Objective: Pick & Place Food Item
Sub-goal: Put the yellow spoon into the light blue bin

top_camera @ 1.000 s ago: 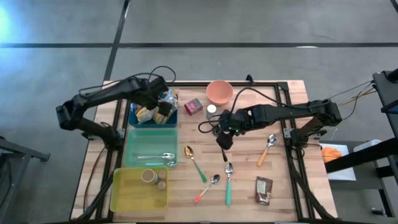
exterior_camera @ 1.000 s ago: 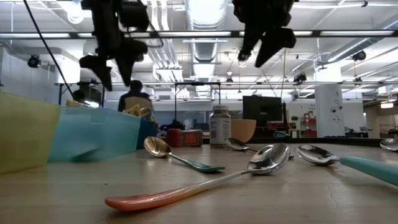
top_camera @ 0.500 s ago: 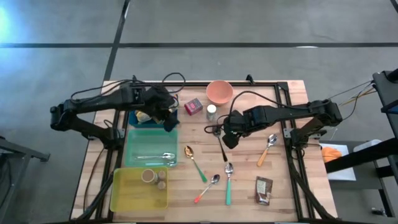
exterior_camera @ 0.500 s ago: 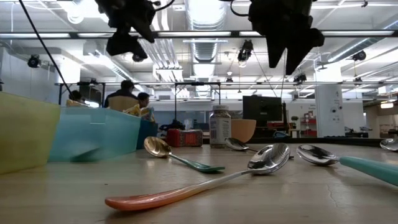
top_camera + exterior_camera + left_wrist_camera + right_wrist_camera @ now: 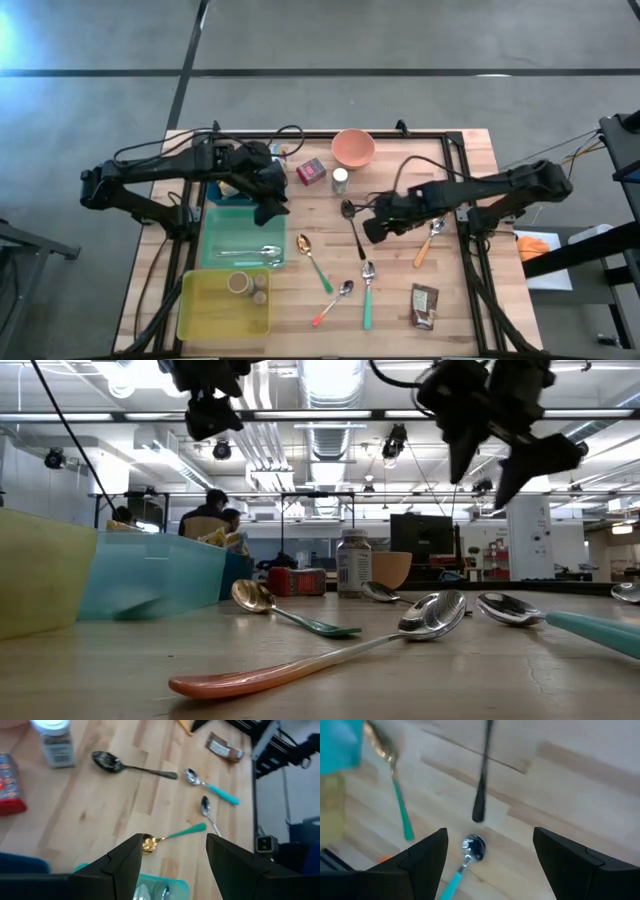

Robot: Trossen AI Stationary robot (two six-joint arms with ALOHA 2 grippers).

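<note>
Meanwhile the left gripper [image 5: 270,208] hovers with fingers parted and empty at the near right corner of the blue bin [image 5: 215,190], which holds the snack packets [image 5: 232,186] just behind it. Over the surface [image 5: 390,290], the right gripper [image 5: 373,230] hangs open and empty beside the dark spoon [image 5: 352,222].

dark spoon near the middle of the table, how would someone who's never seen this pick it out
Start in the high view at the salmon bowl by the table's far edge, then drop to the small white-capped jar just in front of it. The dark spoon lies right below that jar, bowl end nearest it, handle pointing at the table's near edge. It alone is dark all over; the other spoons have coloured handles.
</note>
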